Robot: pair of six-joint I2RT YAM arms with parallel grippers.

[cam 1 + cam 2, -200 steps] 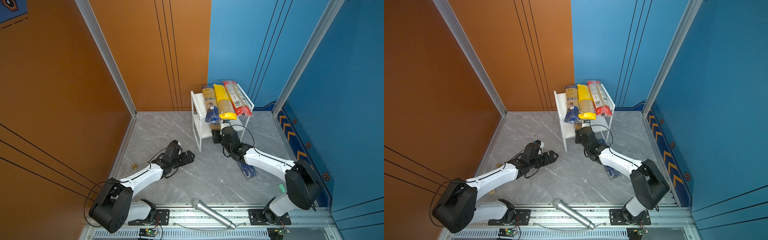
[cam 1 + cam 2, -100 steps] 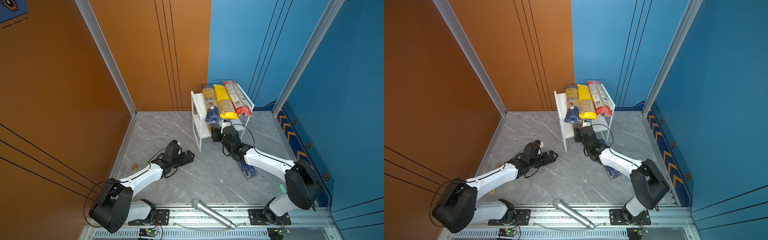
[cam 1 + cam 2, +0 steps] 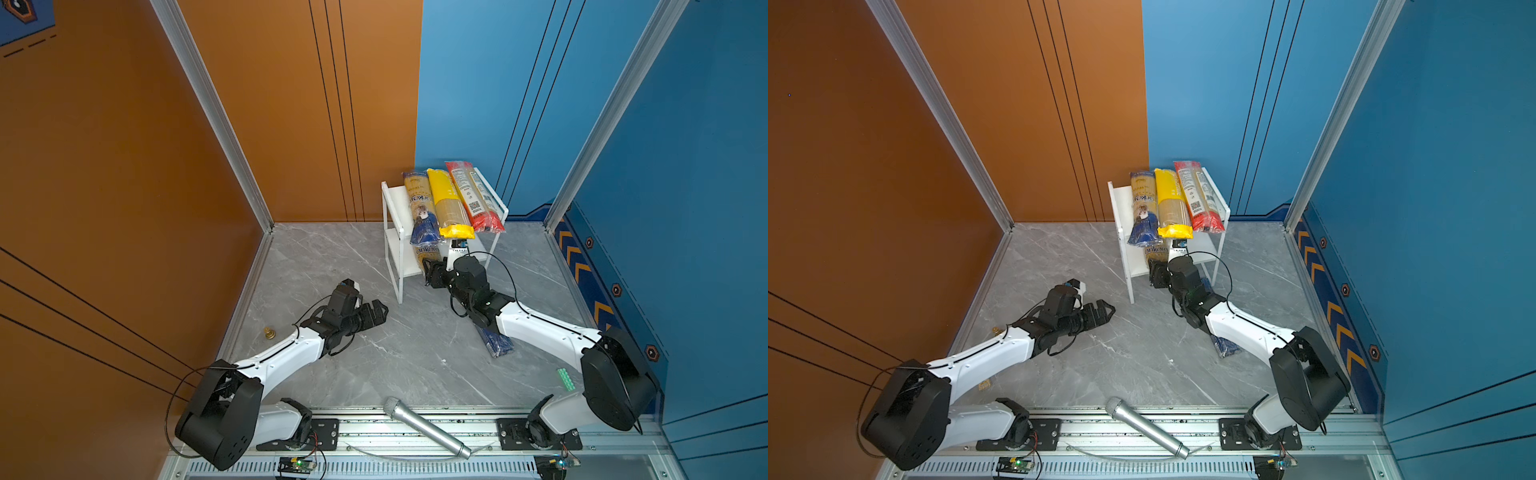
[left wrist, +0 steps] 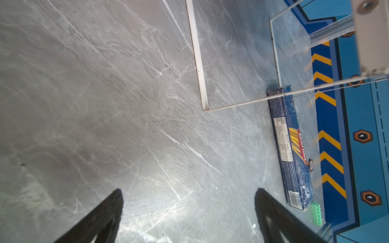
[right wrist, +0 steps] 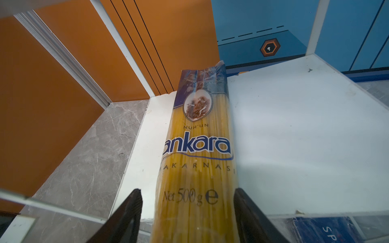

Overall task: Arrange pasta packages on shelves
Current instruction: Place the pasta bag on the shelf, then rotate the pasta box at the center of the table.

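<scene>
On the ankara bag (image 5: 195,157) on the lower shelf board (image 5: 294,136): "ankara" in big blue letters, small "NUH'UN" above, "AKARNASI" below with the first letter cut off, then "Net 500 g" and an "e" mark. On the other ankara bag (image 3: 420,203) on the top board (image 3: 398,208): part of the same name. On the dark blue bag (image 4: 292,147) on the floor: a red mark, maybe "Barilla", tiny print too small to read, a bar code. On the red bag (image 3: 473,195): a white label with a square code. On the blue wall (image 4: 362,109): yellow arrows and six-sided signs.
</scene>
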